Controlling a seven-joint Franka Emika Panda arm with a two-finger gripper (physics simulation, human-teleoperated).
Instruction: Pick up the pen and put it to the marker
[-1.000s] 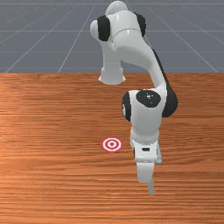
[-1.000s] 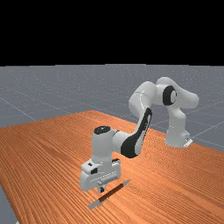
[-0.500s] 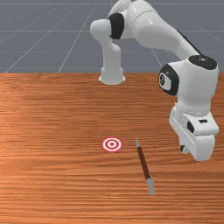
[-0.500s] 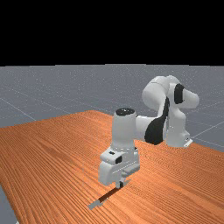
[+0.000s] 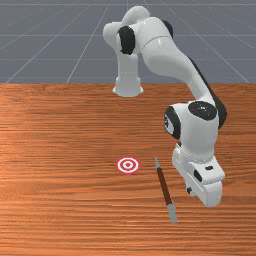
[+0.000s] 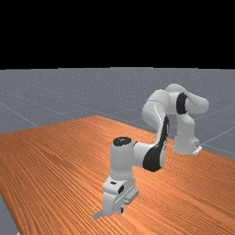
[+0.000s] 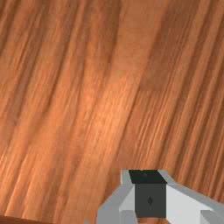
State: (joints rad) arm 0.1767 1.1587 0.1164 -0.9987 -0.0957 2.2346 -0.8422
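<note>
The pen (image 5: 164, 187) lies on the desk (image 5: 65, 200) near the jaws (image 5: 190, 191), to their front view's left, long axis slanting, tip toward the arm-base edge and beside the marker (image 5: 128, 165); whether the jaws stand apart, I cannot tell.
</note>
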